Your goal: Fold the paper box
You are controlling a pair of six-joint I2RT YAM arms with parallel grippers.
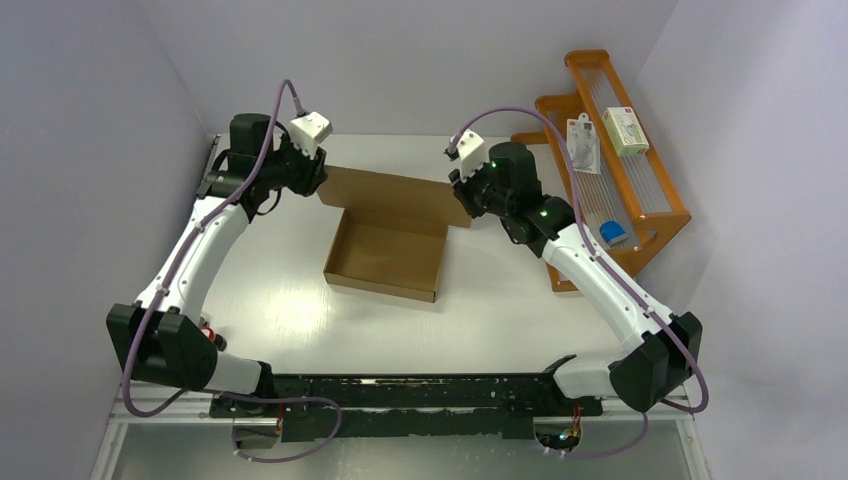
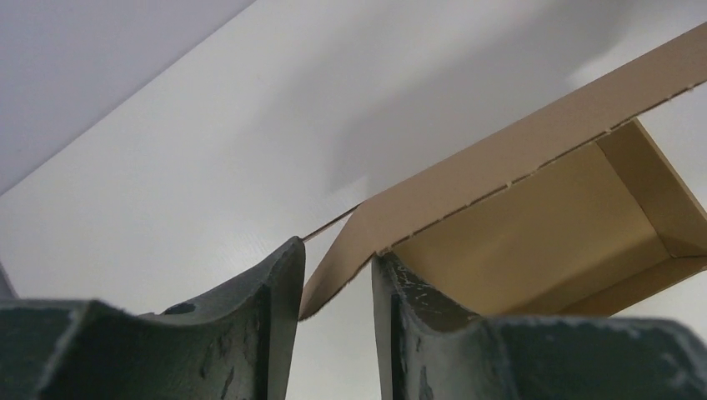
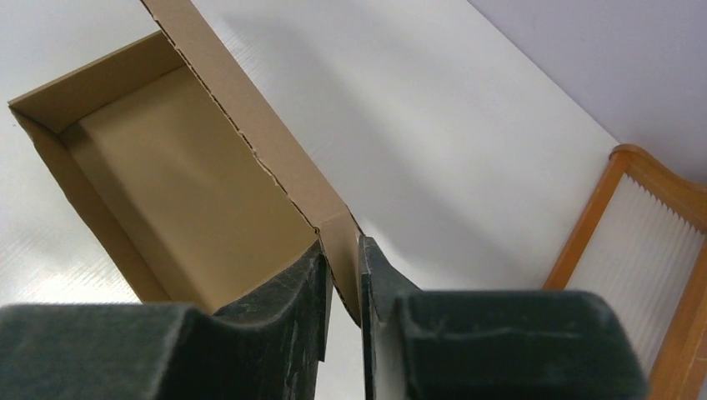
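Observation:
The paper box [image 1: 385, 255] is a brown cardboard mailer in the middle of the table, with its tray open and its lid [image 1: 395, 193] raised along the far side. My left gripper [image 1: 322, 178] is at the lid's left end. In the left wrist view the lid's corner flap [image 2: 500, 162] slants across the gap of the left gripper [image 2: 335, 250], whose jaws stand apart. My right gripper [image 1: 463, 195] is at the lid's right end. In the right wrist view the right gripper [image 3: 342, 243] is closing on the lid's corner [image 3: 250, 125].
An orange wire-fronted rack [image 1: 620, 170] stands at the back right, close behind my right arm. It holds two white packages [image 1: 583, 145] and a small blue item [image 1: 613, 232]. Grey walls close in on the left, back and right.

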